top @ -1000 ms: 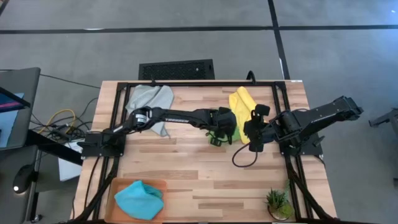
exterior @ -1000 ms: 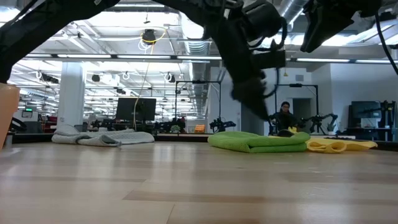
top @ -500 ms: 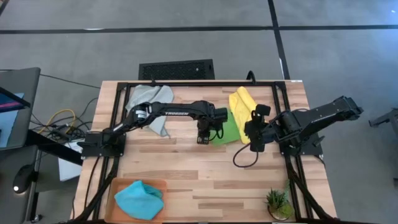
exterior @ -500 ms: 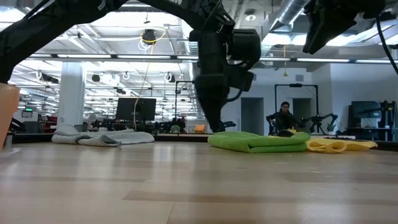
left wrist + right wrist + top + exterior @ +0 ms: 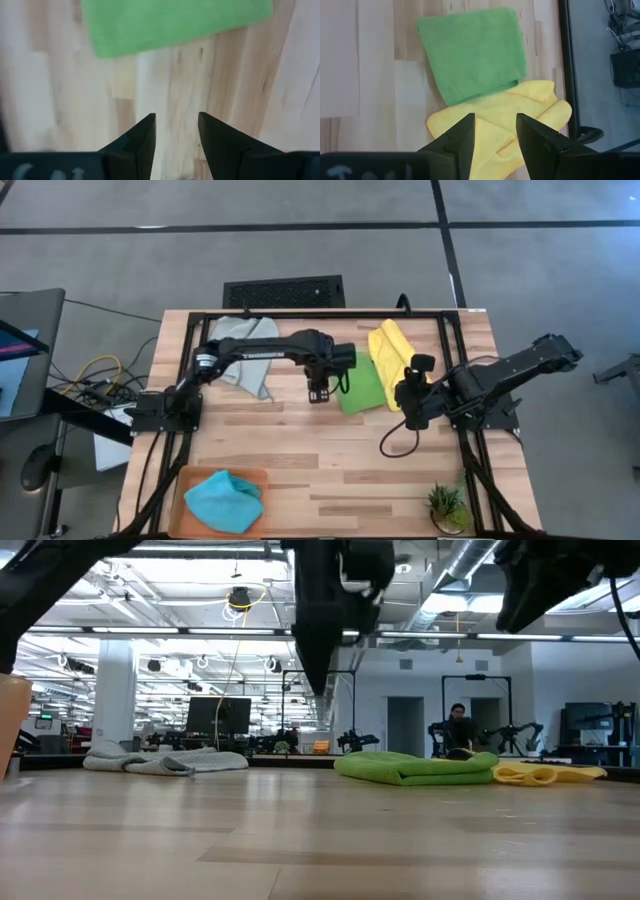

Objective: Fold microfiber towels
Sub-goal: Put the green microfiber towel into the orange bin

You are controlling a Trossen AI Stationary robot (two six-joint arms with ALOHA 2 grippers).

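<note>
While the left tool (image 5: pixel 319 394) hangs parted and empty beside the green towel (image 5: pixel 361 383), the right tool (image 5: pixel 411 406) matches.

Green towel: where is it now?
High view: the green towel lies folded right of table centre, touching the yellow towel, just right of the left gripper.
</note>
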